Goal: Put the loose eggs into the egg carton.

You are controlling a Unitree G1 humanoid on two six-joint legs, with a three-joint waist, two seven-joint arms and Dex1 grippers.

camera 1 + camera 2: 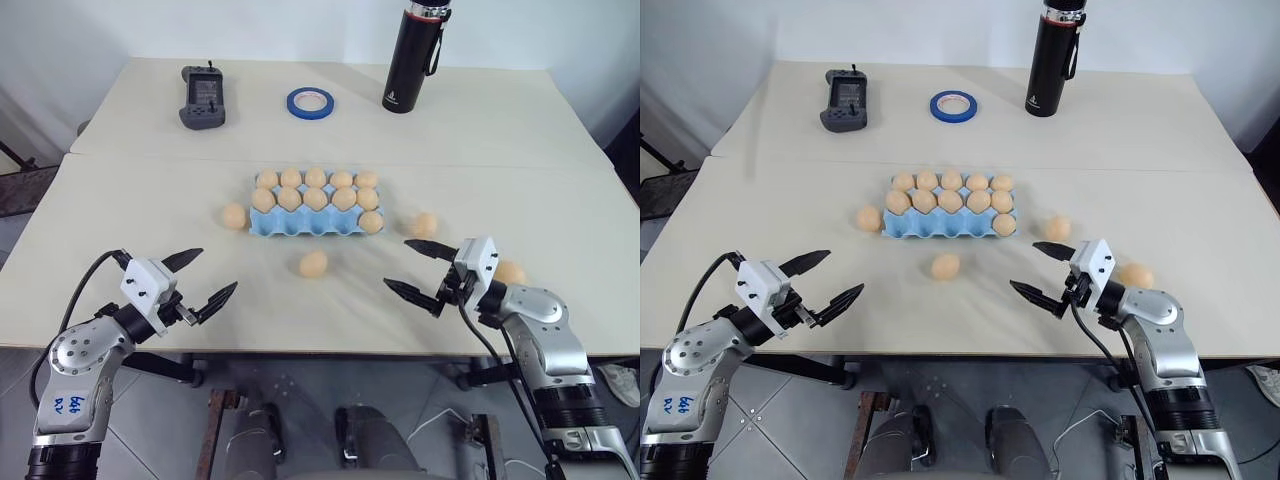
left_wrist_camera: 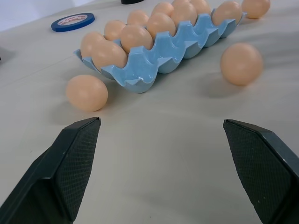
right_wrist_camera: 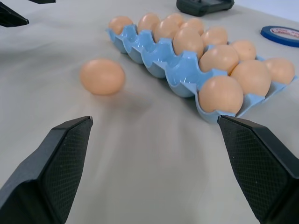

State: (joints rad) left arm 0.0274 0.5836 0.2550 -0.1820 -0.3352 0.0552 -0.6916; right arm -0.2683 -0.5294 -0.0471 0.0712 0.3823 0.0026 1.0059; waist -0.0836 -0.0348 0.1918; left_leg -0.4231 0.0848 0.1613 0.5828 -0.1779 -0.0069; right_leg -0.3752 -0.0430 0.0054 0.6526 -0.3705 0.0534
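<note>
The light blue egg carton (image 1: 300, 228) lies mid-table with its back and middle rows full and one egg in the right front cup. Several loose eggs lie around it: one off its left end (image 1: 234, 216), one in front (image 1: 313, 263), one off its right end (image 1: 426, 224) and one beside my right wrist (image 1: 510, 272). My left gripper (image 1: 216, 271) hovers open and empty near the front left edge, pointing toward the carton. My right gripper (image 1: 398, 263) is open and empty at the front right, with the front egg (image 3: 102, 76) ahead of it.
A black bottle (image 1: 412, 55) stands at the back right. A blue tape ring (image 1: 311, 101) and a dark handheld controller (image 1: 203, 97) lie at the back. The table's front edge runs just under both grippers.
</note>
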